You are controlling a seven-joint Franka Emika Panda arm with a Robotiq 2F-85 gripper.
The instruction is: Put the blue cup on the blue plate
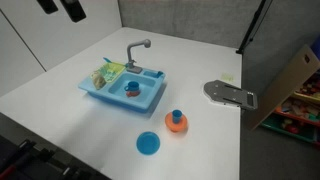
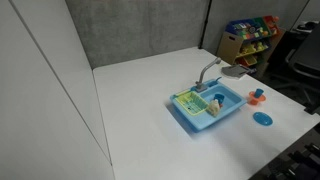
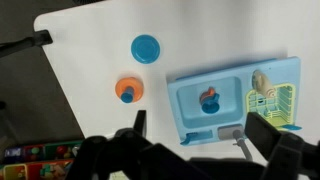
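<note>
Bearing blue plate [image 1: 148,144], white table [image 1: 190,60], grey wall [image 2: 140,30]

The white rectangular tabletop [image 1: 200,70] carries a light-blue plastic toy sink [image 1: 113,102] near its middle. Toward one edge lie a small round blue plastic plate [image 1: 148,143] and, just beside it, a round orange plastic plate [image 1: 177,127], the two apart. A flat grey metal bracket [image 1: 230,94] sits at another edge.

You get bright, even light on the white surface [image 1: 70,110] in both exterior views, with only faint, soft shadows and no harsh glare. Every picture is small and low in detail. In the wrist view your claw [image 3: 195,140] looks dark and blurred.
</note>
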